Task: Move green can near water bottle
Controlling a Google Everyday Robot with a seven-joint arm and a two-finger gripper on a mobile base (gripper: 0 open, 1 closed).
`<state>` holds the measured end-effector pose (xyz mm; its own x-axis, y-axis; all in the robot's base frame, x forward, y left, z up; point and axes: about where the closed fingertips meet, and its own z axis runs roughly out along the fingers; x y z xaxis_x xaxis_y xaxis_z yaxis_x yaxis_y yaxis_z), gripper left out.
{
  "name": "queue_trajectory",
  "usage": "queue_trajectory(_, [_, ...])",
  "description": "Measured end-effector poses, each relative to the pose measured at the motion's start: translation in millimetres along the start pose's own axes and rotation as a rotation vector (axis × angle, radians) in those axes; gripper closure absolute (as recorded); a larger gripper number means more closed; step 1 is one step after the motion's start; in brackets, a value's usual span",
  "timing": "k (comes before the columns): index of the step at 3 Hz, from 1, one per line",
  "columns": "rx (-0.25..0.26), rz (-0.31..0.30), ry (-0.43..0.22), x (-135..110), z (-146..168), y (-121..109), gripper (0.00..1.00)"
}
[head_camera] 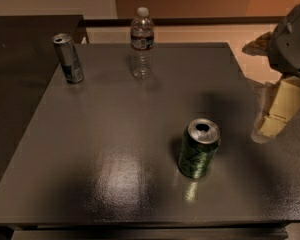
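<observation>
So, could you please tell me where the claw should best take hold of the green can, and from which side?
Grip the green can around the middle of its side wall, probably coming from the right. It stands upright, its round body free all round, and the claw hangs by the table's right edge, on that same side.

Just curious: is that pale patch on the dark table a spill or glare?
Camera view: glare, a soft sheen on the glossy grey table left of the short dark-green metallic can; the beige gripper hangs at the right edge.
</observation>
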<state>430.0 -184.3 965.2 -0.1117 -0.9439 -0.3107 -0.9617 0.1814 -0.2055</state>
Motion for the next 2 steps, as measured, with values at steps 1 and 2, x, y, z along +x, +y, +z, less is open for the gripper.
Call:
queue_trajectory(1, [-0.063,-0.089,-0.084,-21.3,16.3,22.0,0.00])
queue_trajectory(2, [-0.135,-0.175,-0.134,-33.8,34.9,45.9,0.00])
